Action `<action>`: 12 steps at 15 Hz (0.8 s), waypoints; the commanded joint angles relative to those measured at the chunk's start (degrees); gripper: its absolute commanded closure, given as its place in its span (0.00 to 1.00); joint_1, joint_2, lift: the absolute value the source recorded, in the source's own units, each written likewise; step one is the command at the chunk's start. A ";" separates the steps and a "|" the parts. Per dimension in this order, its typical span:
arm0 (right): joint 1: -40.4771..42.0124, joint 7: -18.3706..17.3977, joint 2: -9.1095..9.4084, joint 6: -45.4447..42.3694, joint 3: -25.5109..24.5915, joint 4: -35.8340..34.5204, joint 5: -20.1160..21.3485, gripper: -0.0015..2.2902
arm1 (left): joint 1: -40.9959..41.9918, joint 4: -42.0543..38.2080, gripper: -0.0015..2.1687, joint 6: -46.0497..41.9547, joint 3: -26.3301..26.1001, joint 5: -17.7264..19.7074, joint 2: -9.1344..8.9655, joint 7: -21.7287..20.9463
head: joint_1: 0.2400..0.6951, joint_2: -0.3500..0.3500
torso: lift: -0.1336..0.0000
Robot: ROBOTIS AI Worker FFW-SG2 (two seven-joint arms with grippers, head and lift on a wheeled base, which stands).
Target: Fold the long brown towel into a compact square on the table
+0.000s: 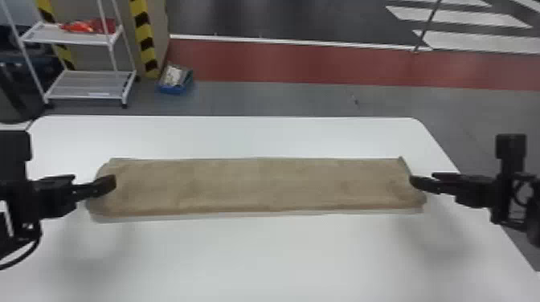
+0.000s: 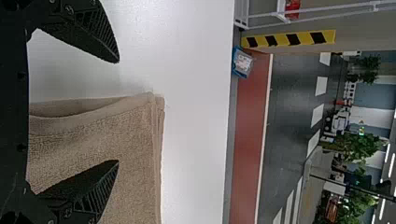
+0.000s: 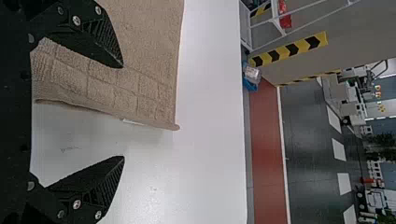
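Brown towel (image 1: 257,186) lies as a long, narrow strip across the middle of the white table (image 1: 257,257), its long sides running from the robot's left to its right; layers show at its left end, so the lengthwise folding looks done, and what remains, I judge, is bringing the ends inward to shorten it into a square; that would explain one gripper at each short end, each placed to take an end or square it up. The left gripper (image 2: 117,111) is spread wide, one finger over the cloth and the other out past the end above bare table; the right gripper (image 3: 123,112) is just as wide and likewise straddles its end; neither has cloth pinched, though whether any fingertip brushes the towel I cannot tell; closing too high might miss the lower layers.
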 commanded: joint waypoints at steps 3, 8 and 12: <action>0.09 0.15 -0.07 -0.16 0.10 -0.02 0.15 0.10 | 0.35 -0.48 0.06 0.16 0.00 -1.07 0.07 -0.09 | 1.00 0.33 | 0.04; -0.18 0.15 0.02 -0.16 0.37 -0.02 0.59 0.10 | 0.61 -0.83 0.07 0.16 0.26 -0.98 -0.10 -0.09 | 1.00 0.33 | 0.04; -0.18 0.15 0.02 -0.16 0.19 -0.02 0.50 0.10 | 0.61 -0.83 0.09 -0.02 0.26 -1.07 -0.10 -0.09 | 1.00 0.33 | 0.04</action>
